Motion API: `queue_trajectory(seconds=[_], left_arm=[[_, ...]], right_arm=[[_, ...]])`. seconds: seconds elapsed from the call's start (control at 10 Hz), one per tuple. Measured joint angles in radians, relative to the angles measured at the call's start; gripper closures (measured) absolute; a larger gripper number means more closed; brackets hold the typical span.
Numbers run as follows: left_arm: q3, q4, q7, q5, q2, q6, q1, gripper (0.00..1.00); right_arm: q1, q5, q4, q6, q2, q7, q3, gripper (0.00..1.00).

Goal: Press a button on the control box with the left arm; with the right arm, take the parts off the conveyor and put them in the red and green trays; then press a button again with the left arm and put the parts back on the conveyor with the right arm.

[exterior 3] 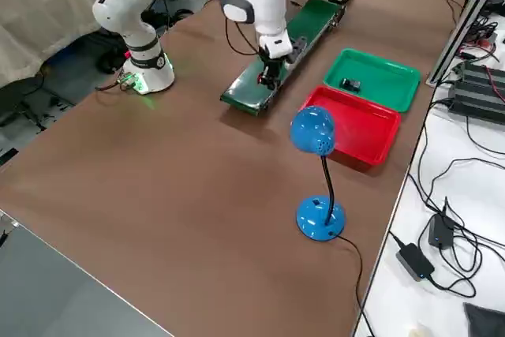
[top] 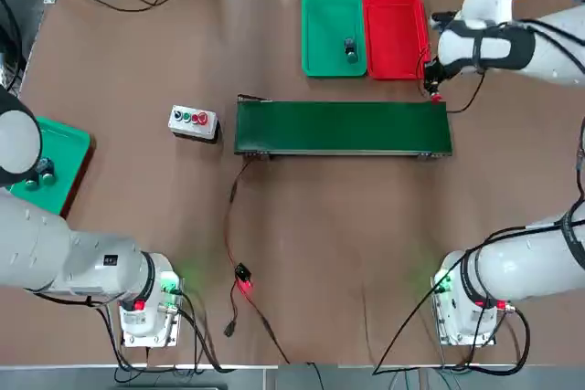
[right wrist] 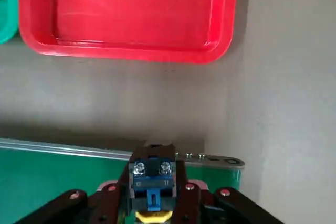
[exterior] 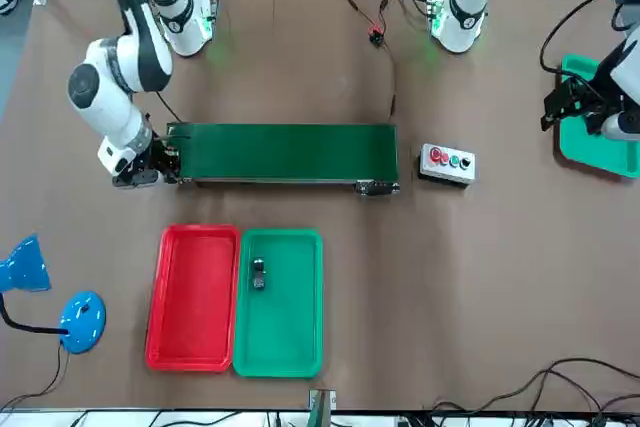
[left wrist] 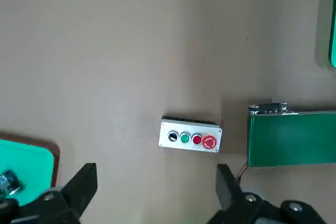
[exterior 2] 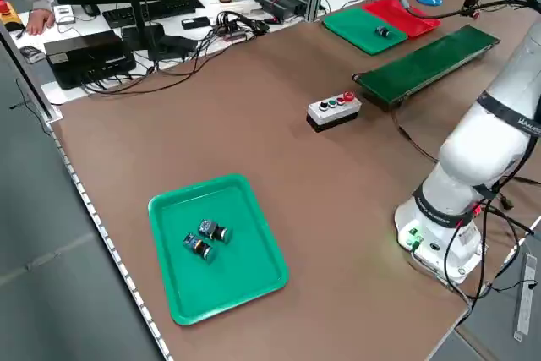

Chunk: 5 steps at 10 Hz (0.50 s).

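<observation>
A long green conveyor (top: 343, 127) lies across the middle of a brown table (top: 366, 244), and everything here is placed from it. The right claw (top: 431, 89) hangs at the conveyor's end, on the tray side, its fingers clamped on a small switch part (right wrist: 152, 182) with a dark and silver body; the cap colour looks red from overhead but is hard to confirm. Just beyond the conveyor sit two trays side by side: the red tray (top: 396, 36), nearer the claw, is empty, and the green tray (top: 334, 32) holds one part (top: 350, 50). The control box (top: 193, 121) stands just off the conveyor's other end. Well away on that side, the left claw (left wrist: 152, 192) hangs with its fingers apart, high above the table, to the side of a green tray (top: 64, 157) holding two more parts. The risk, as I judge it, is the short carry: the grip is on a tiny body, so a slip or a release over the rim would drop it between conveyor and red tray.
</observation>
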Motion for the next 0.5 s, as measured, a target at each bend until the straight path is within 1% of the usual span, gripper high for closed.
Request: queue_trajectory(seconds=[0.5], left_arm=[[0.000,0.000,0.000,0.000,0.000,0.000,0.000,0.00]], right_arm=[[0.011,0.000,-0.055,0.110,0.038,0.001,0.003,0.67]])
